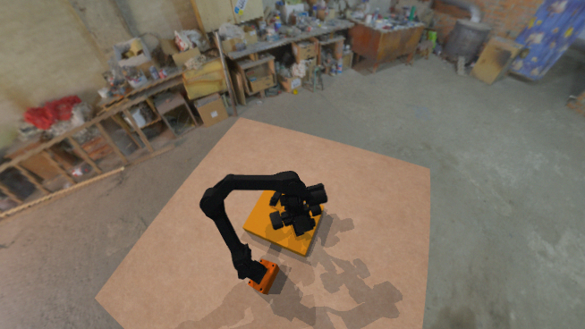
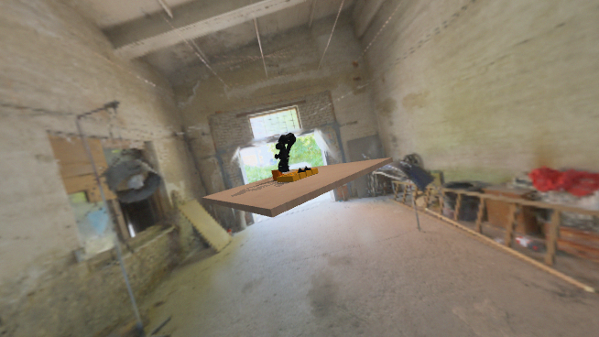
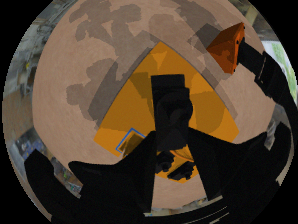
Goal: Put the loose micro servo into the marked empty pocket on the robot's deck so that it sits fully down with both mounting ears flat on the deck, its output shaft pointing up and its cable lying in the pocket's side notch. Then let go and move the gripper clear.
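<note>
— Where is the servo point(image 3: 170, 111)?

— Clamped between my fingers. In the wrist view it is the dark block in the middle, running up from the fingers, with the orange deck point(image 3: 212, 112) behind it. I hold it above the deck, not in it.

— And the pocket?

— A small blue-edged outline point(image 3: 131, 137) shows on the deck just left of my fingers in the wrist view. That looks like the marked pocket, though only a corner of it is visible past my own body. The servo sits to the right of it in that view.

— Can you see the shaft or the cable?

— No. The servo is a dark shape against dark fingers, so I cannot tell which way the shaft points or where the cable hangs.

— What about the arm?

— From the top view my arm point(image 1: 250, 183) arches up from the orange base point(image 1: 265, 276) and bends down over the deck point(image 1: 261, 223), which lies on the tan surface point(image 1: 371, 215). My gripper head covers the deck's far right part. In the exterior view everything is too small to read beyond my dark outline point(image 2: 284, 151) over the deck.
</note>
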Controlling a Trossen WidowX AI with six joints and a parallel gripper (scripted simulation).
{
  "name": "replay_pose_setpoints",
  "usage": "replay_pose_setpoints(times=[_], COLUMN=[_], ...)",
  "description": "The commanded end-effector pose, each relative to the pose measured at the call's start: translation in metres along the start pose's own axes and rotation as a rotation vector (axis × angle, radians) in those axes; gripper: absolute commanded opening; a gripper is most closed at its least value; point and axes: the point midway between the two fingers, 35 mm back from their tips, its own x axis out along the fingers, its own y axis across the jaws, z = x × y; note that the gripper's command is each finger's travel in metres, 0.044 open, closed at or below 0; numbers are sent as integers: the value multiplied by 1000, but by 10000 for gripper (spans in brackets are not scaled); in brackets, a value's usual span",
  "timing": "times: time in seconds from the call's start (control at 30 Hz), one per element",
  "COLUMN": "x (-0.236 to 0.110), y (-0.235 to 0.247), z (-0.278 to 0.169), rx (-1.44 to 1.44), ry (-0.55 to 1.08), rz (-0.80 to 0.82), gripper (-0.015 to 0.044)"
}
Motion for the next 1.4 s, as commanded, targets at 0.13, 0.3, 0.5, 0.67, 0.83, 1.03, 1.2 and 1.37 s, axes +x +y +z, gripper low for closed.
replay_pose_setpoints(times=[0.13, 0.3, 0.5, 0.67, 0.83, 1.03, 1.2, 1.37], x=[0, 0, 0, 0, 0, 0, -1, -1], y=[1, 1, 1, 1, 3, 18, 32, 45], z=[1, 1, 1, 1, -2, -19, -33, -48], rx=[246, 420, 628, 749, 749, 748, 748, 747], ry=[-2, -2, -2, -2, -1, -1, 0, 1], rz=[3, 3, 3, 3, 3, 4, 4, 4], gripper=[0, 0, 0, 0, 0, 0, 0, 0])
